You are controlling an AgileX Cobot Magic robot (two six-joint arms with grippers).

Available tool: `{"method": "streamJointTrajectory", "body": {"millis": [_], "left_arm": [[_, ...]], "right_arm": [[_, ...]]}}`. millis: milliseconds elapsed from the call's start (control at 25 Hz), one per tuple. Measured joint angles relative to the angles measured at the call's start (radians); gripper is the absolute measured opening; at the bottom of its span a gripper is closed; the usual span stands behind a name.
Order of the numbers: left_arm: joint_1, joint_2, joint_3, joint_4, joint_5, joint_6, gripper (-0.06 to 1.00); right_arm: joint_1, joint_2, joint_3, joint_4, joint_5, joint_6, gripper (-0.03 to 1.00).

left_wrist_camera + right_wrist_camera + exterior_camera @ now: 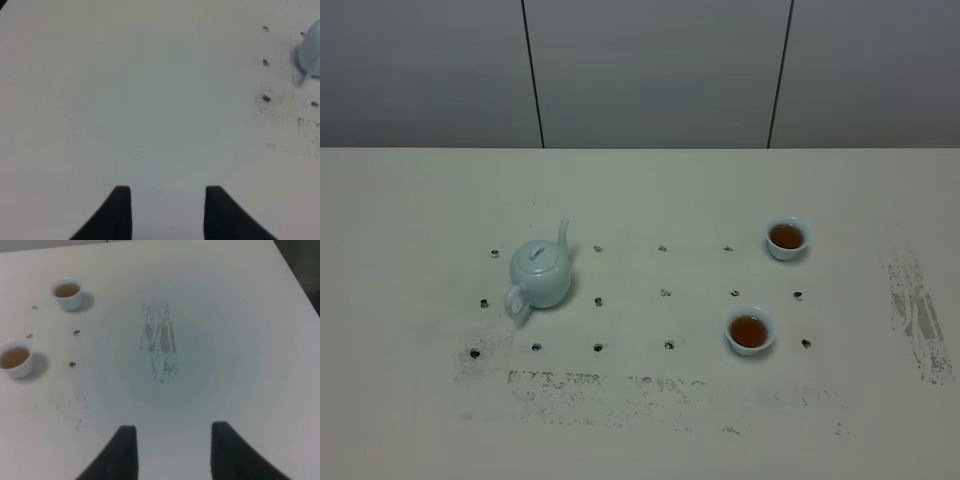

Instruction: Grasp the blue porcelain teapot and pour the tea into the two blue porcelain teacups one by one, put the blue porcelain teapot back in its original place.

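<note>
Standing upright at nine o'clock on the bench [410,210]: blue porcelain teapot [540,275]. Filled teacups [785,238] [750,331] at three o'clock. Wrist views only: left gripper [167,192] and right gripper [172,432] jaws parted, holding nothing.

Small round pale sky-blue glazed teapot [540,275], plain. Two matching pale-blue bowl-shaped cups [786,238] [750,331], amber-brown tea inside. Off-white tabletop [410,220], dark dot grid, grey scuffs.
</note>
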Motion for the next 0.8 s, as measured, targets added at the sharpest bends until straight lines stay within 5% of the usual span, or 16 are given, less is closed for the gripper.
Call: {"method": "streamJointTrajectory", "body": {"millis": [800], "left_arm": [[0.000, 0.000, 0.000, 0.000, 0.002, 0.002, 0.41]], "right_arm": [[0.000, 0.000, 0.000, 0.000, 0.000, 0.000, 0.36]]}}
